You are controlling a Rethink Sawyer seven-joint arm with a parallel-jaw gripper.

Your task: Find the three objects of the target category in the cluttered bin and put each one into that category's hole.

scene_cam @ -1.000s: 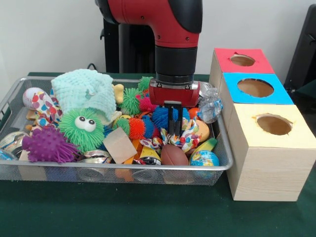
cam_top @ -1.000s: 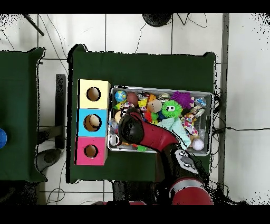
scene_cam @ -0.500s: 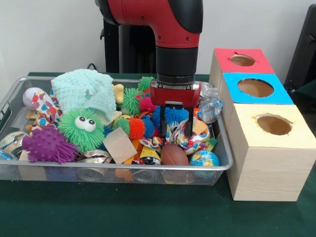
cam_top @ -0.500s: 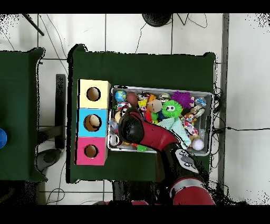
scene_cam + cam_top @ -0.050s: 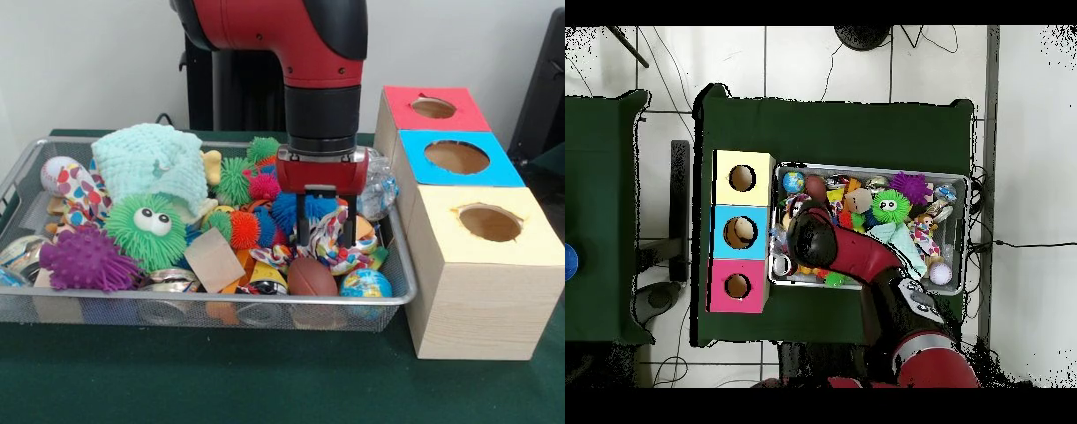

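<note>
Around the claw (image 5: 325, 231): spiky balls (image 5: 244, 228), football (image 5: 312, 277).

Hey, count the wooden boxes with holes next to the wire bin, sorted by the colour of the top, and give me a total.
Red-topped box: 1
Blue-topped box: 1
Yellow-topped box: 1
Total: 3

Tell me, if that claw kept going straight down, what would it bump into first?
Most likely the multicoloured rope toy: the gripper points down with its fingers either side of it. Exact depth is hard to judge.
</note>
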